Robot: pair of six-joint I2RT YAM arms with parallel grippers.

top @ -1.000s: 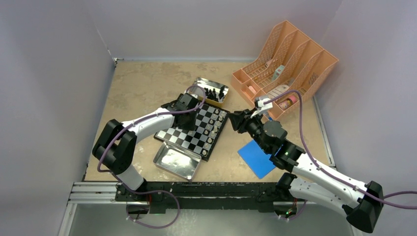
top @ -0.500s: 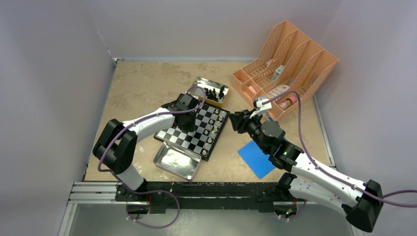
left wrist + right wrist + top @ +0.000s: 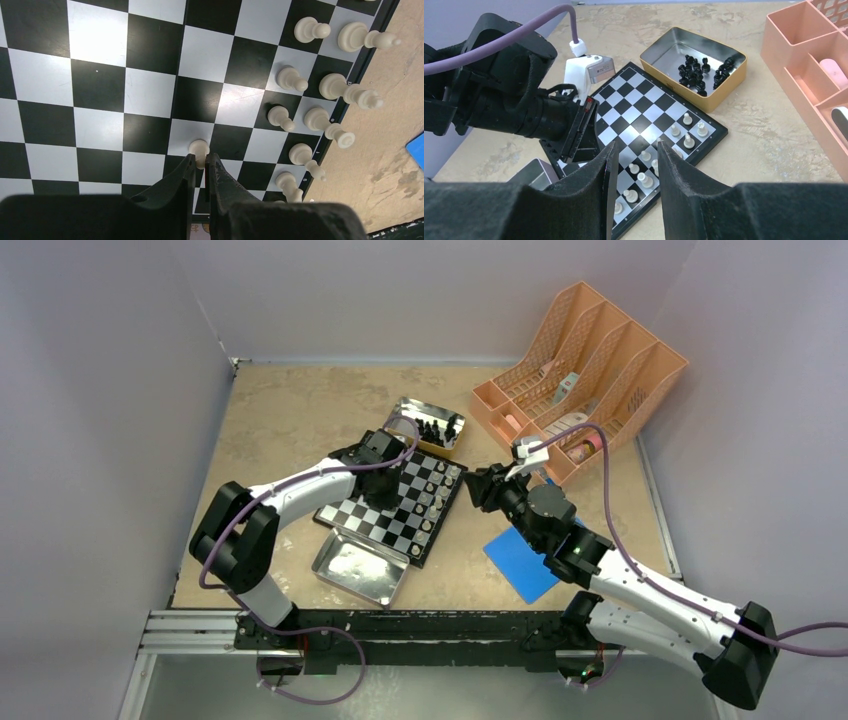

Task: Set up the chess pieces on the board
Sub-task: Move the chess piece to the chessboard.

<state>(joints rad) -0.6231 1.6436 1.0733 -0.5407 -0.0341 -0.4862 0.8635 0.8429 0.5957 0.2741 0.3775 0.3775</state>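
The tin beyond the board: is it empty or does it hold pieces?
Not empty: black chess pieces lie clustered inside the tin, clear in the right wrist view.

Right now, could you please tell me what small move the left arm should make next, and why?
Probably carry the pawn toward the row of white pawns near the board's edge: the left gripper is shut on it, several squares short of that row.
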